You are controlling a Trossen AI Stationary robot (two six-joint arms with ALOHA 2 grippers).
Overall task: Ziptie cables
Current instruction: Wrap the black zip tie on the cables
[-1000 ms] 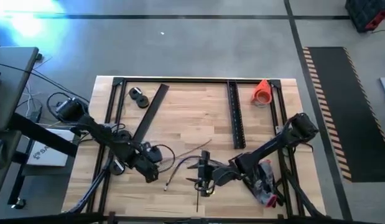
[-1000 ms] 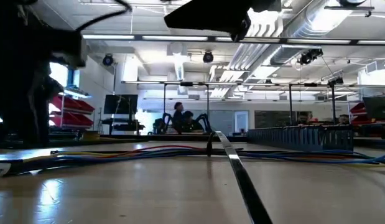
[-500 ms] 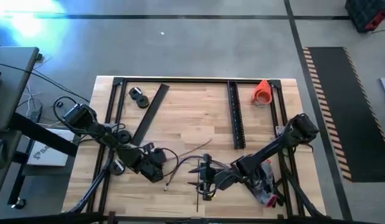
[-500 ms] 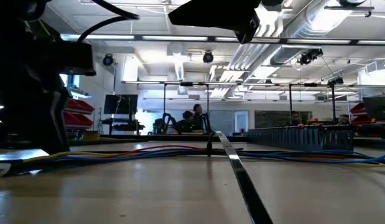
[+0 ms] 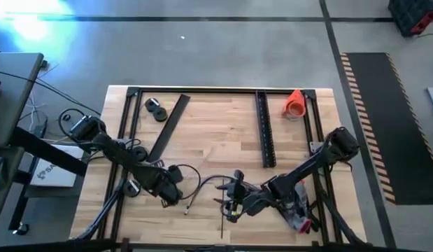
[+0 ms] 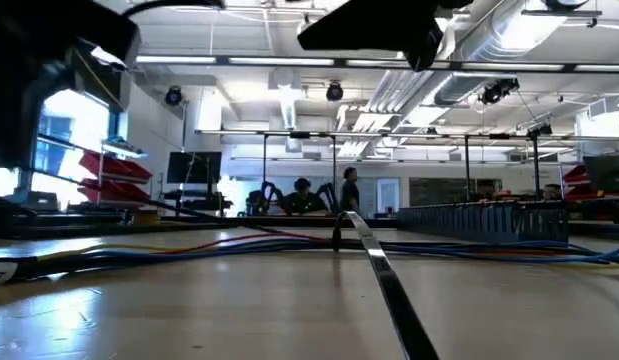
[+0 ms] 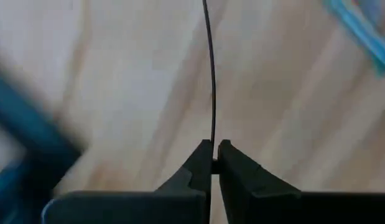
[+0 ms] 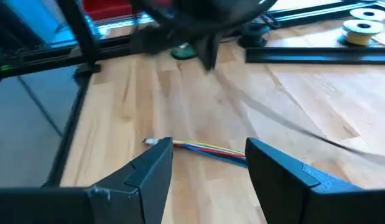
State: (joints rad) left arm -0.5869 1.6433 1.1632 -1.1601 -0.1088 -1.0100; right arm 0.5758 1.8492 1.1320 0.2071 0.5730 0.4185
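Two arms on the wooden table (image 5: 216,126), both down at the near edge. The left gripper (image 7: 213,163) has its two fingers pinched together on a single thin dark zip tie that runs straight out from the tips over the wood; from above that gripper (image 5: 175,194) sits left of centre with wire curling away from it. The right gripper (image 8: 208,163) is spread wide, nothing between its two fingers, hovering just over the cables (image 8: 208,149), where I can count a small bundle of coloured strands (yellow, red, blue) ending in one pale connector. From above the right gripper (image 5: 235,203) is just right of the cables (image 5: 209,183), which lie loose near the middle of the front edge, between the two grippers. In the low view the cables (image 6: 189,245) stretch across the tabletop as a flat run of blue, red and yellow lines. Other stuff on the table: two long black strips, one angled strip (image 5: 168,129) on the left and one straight perforated strip (image 5: 265,129) on the right, one orange cone (image 5: 294,103) at the far right corner, and two small black spools (image 5: 156,109) at the far left. One person (image 6: 350,188) is standing way back in the room.
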